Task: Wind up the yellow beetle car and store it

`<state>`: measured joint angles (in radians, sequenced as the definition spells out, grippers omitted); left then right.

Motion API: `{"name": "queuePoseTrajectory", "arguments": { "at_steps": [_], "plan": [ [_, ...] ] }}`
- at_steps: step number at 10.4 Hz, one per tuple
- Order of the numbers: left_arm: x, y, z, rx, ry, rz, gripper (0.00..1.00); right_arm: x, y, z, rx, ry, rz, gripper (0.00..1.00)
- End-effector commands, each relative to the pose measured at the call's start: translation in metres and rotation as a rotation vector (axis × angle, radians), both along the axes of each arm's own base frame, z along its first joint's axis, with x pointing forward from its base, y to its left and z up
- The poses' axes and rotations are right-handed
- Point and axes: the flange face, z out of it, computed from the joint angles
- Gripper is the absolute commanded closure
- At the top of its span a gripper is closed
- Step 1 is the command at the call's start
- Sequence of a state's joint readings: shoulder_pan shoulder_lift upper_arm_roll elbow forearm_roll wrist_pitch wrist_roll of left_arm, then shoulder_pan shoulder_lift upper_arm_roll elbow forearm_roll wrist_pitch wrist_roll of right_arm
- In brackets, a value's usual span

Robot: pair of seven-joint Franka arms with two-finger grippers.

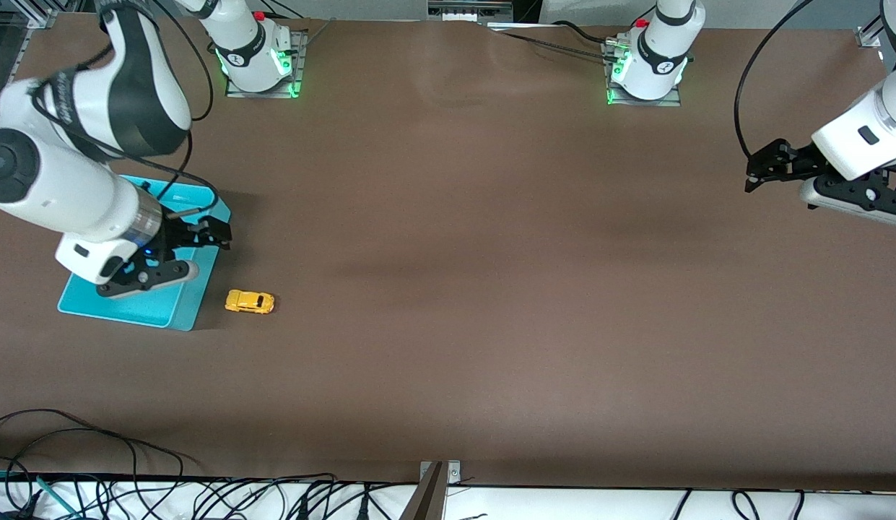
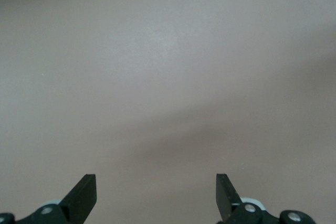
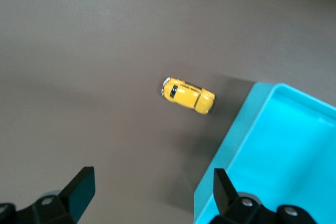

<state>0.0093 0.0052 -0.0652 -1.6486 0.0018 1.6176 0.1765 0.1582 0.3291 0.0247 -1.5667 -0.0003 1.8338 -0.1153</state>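
Nothing's been done yet: the car is left unwound at the bin's 3 o'clock, outside it, both grippers (right, left) spread empty.

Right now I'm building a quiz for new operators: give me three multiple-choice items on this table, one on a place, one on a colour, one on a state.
1. Where is the car?
A. in the bin
B. on the table beside the bin
C. in a gripper

2. What colour is the bin?
A. red
B. white
C. turquoise

3. How is the right gripper?
A. open, holding nothing
B. shut on the car
C. shut on the bin's rim

Answers:
1 B, the car sits on the table just outside the bin's wall.
2 C, both views show it turquoise.
3 A, its fingers stand apart over the bin's edge.
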Motion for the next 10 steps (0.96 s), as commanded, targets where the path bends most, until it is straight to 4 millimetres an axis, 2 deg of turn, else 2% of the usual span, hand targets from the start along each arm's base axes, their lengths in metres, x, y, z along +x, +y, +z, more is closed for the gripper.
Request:
{"name": "queuePoseTrajectory", "arguments": {
  "at_steps": [1,5,6,8,10],
  "plan": [
    [-0.010,-0.001,0.001,-0.015,0.000,0.045,0.00,0.000,-0.014,-0.039,0.011,-0.023,0.157,0.00],
    [-0.017,-0.009,0.008,-0.009,0.045,0.023,0.00,-0.005,-0.041,-0.103,0.023,-0.078,0.487,0.00],
    [-0.018,-0.023,0.012,-0.004,0.037,0.001,0.00,-0.006,-0.041,-0.127,0.023,-0.093,0.537,0.00],
    [-0.016,-0.017,0.011,-0.013,0.037,0.005,0.00,-0.015,-0.033,-0.173,0.017,-0.166,0.623,0.00],
    [-0.015,-0.018,0.014,-0.013,0.033,0.015,0.00,-0.032,-0.021,-0.206,0.014,-0.212,0.748,0.00]
  ]
}}
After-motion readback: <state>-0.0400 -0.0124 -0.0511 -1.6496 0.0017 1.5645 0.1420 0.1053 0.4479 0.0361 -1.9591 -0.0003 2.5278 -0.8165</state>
